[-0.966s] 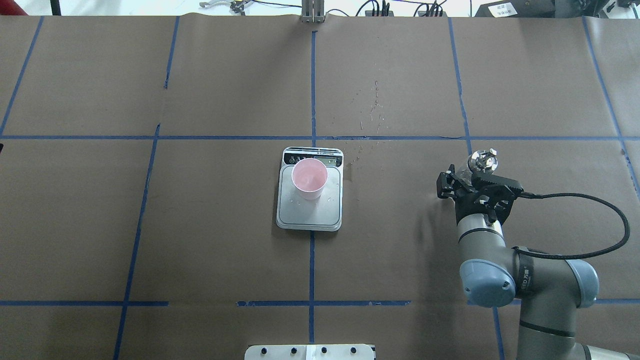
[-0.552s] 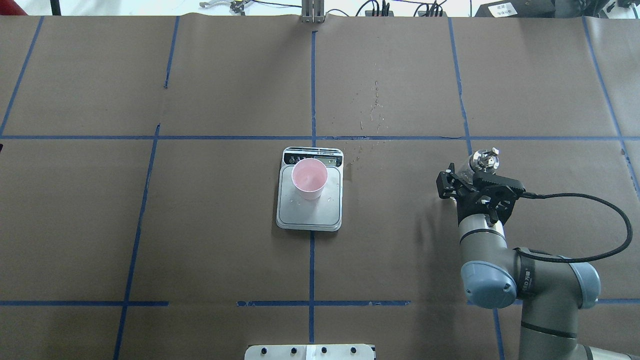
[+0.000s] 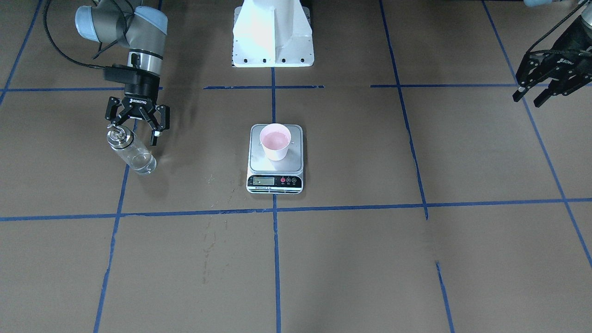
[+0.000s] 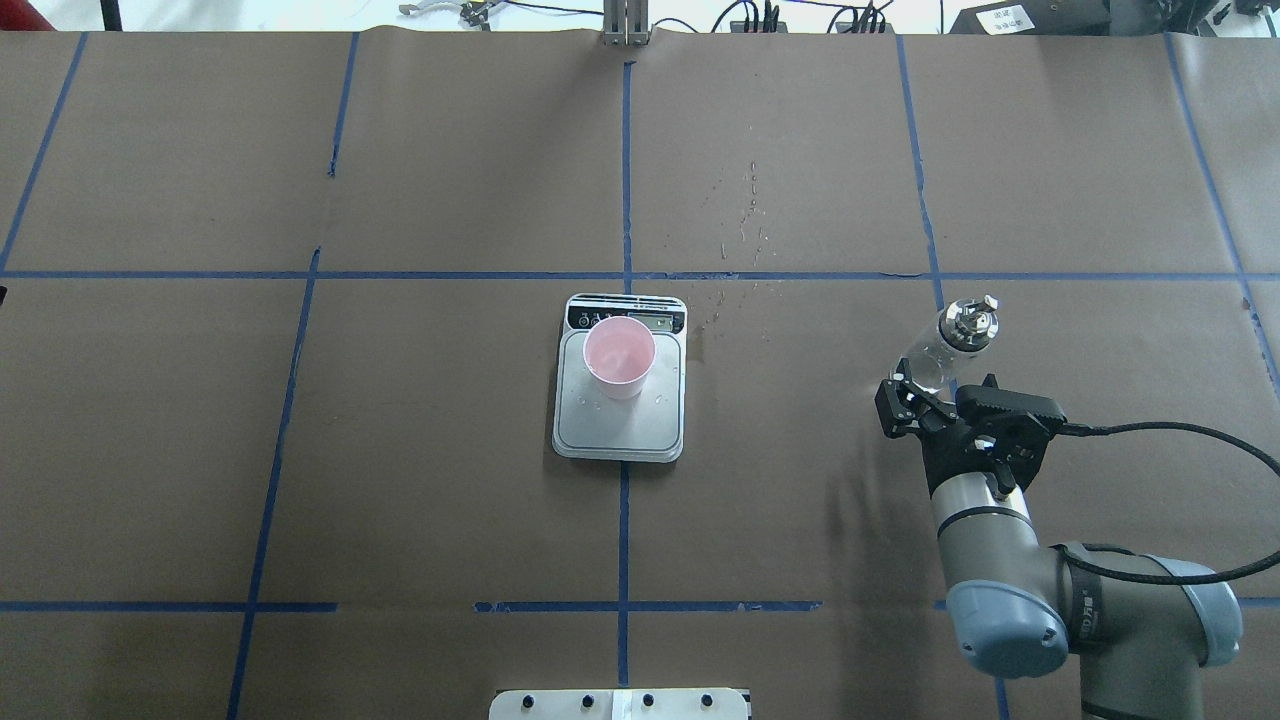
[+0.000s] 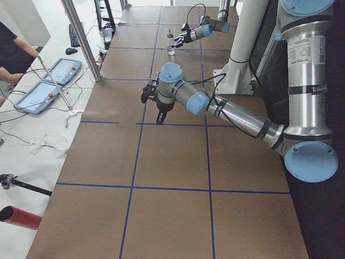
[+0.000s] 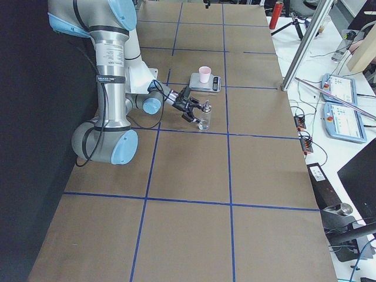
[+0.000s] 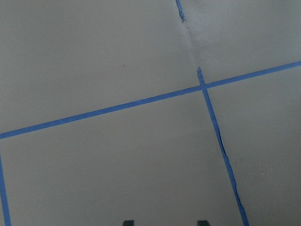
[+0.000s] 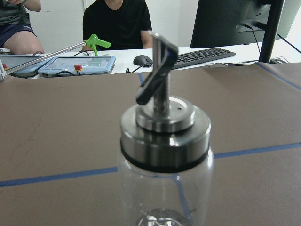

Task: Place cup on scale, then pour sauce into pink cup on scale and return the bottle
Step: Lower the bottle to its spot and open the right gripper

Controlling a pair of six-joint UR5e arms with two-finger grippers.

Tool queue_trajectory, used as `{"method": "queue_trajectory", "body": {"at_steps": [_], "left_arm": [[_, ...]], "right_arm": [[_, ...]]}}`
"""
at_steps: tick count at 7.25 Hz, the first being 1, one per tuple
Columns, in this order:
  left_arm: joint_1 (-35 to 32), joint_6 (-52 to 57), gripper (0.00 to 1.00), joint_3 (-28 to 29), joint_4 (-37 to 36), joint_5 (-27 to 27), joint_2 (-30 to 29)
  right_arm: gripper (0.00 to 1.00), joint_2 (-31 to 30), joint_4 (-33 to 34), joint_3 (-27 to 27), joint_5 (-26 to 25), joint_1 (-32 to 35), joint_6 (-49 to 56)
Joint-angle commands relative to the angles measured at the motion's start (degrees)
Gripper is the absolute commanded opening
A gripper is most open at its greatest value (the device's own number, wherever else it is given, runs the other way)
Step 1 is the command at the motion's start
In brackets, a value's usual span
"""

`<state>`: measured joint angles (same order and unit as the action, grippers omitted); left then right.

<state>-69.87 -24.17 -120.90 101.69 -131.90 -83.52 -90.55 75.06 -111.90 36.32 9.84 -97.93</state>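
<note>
Directions are read off the overhead view, with 12 o'clock pointing away from the robot.

The right gripper (image 3: 134, 127) has its jaws spread wide and holds nothing. It hangs low at 6 o'clock of the bottle (image 4: 940, 350), just beside it. Whether a finger brushes the glass cannot be told. Its wrist camera looks straight at the bottle's metal cap (image 8: 164, 122), close up, with no finger in front of it.

The left gripper (image 3: 528, 98) is also parted and empty, high over bare brown paper (image 4: 400, 450) far out at 9 o'clock. Its two dark fingertips (image 7: 127, 222) show apart at the lower edge of its own camera view.

The bottle stands upright on the paper, well apart from the scale (image 4: 620, 430) at its 3 o'clock. The glass is clear right through. Whether any liquid lies at the bottom cannot be told.

The cup (image 4: 620, 355) stands upright on the scale's plate, toward the 12 o'clock end, next to the black display strip. Its inside is pink, and whether it holds liquid cannot be told. A few droplets glint on the plate beside the cup, and a trail of small spots (image 4: 745, 215) marks the paper at 1 o'clock of the scale.
</note>
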Motion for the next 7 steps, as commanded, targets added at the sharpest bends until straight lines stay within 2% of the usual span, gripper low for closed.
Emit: {"method": "queue_trajectory", "body": {"at_steps": [1, 3, 6, 7], "left_arm": [[0.00, -0.09, 0.55, -0.13, 0.00, -0.03, 0.02], [0.00, -0.09, 0.56, 0.22, 0.00, -0.03, 0.02], [0.09, 0.26, 0.56, 1.36, 0.44, -0.38, 0.11], [0.00, 3.74, 0.56, 2.84, 0.09, -0.38, -0.06]], "right_arm": [[1.00, -2.87, 0.00, -2.71, -0.11, -3.14, -0.42], [1.00, -11.28, -0.26, -7.35, 0.68, -6.57, -0.51], [1.00, -19.38, -1.39, -10.35, 9.01, -6.85, 0.63], [1.00, -20.62, -2.36, -10.36, 10.77, -5.46, 3.51]]}}
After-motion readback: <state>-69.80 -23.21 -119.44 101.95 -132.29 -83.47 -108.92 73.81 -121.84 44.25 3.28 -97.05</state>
